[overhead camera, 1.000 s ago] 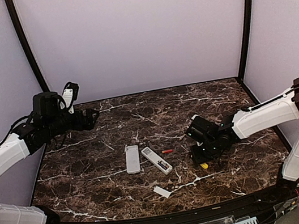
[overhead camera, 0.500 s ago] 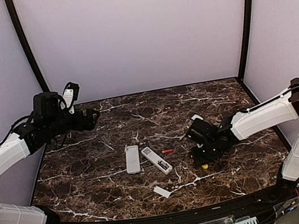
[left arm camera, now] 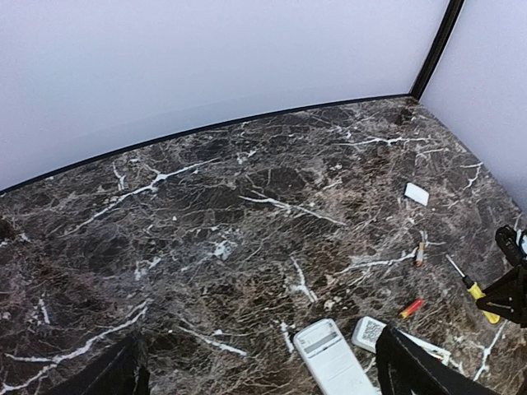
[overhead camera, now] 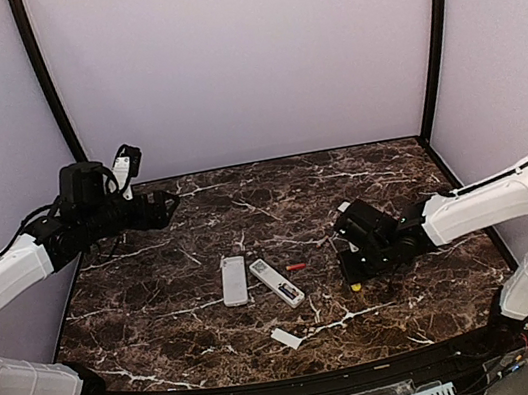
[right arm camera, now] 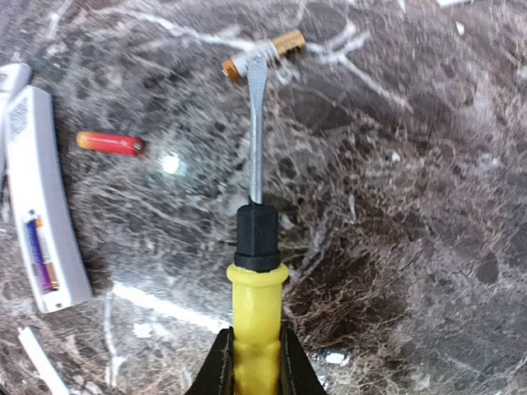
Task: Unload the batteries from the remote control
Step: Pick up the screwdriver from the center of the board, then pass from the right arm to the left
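R pincer (right arm camera: 254, 362) clenched on screwdriver (right arm camera: 257, 247), red battery (right arm camera: 110, 143) lying apart to its left, nr remote (right arm camera: 41, 189).

- The table top (overhead camera: 159, 296) is a dark brown, marble-look slab with white veining. It is smooth and polished, and shows a bright glare spot in the right wrist view.
- The screwdriver (right arm camera: 258, 247) has a glossy yellow plastic handle, a matt black collar and a bare grey metal shaft.
- The remote (right arm camera: 45, 222) has a smooth white plastic shell with a low sheen.
- The battery (right arm camera: 109, 143) has a smooth, shiny red casing.
- The walls (overhead camera: 241, 59) are pale, plain and matt.
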`<state>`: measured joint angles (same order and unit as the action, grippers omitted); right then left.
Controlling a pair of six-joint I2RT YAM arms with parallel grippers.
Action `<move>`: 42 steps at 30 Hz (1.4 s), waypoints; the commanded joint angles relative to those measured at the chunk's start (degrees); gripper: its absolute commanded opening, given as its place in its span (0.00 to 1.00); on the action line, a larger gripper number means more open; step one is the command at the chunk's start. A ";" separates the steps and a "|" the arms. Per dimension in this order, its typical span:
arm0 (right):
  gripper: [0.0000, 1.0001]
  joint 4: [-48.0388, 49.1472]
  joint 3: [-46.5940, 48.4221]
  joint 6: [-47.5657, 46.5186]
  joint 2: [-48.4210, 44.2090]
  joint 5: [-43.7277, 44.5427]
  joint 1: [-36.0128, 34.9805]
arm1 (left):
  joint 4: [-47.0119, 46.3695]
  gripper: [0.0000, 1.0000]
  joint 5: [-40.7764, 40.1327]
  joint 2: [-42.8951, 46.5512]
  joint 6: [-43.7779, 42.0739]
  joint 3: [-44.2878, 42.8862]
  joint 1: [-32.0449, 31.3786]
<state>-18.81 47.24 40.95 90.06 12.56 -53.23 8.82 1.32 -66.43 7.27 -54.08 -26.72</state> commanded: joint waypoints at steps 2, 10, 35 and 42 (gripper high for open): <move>0.11 7.95 -0.29 -7.80 -8.54 -0.40 0.14 | -7.13 0.93 9.30 0.15 8.66 1.34 0.01; 0.11 6.97 6.92 -22.27 -13.16 -10.59 0.15 | -23.12 0.87 24.42 -8.29 25.13 0.18 -4.02; 0.09 0.40 22.63 -33.63 -5.67 -9.57 -5.92 | -35.03 0.48 29.71 -16.77 41.74 -1.39 -12.64; 0.09 0.29 22.83 -34.43 -5.69 -8.82 -5.97 | -33.88 0.33 30.15 -17.24 42.40 -1.66 -12.83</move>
<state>-19.38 68.36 7.51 84.16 2.55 -58.70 -26.28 30.28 -83.46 49.21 -54.39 -39.20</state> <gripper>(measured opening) 0.137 0.344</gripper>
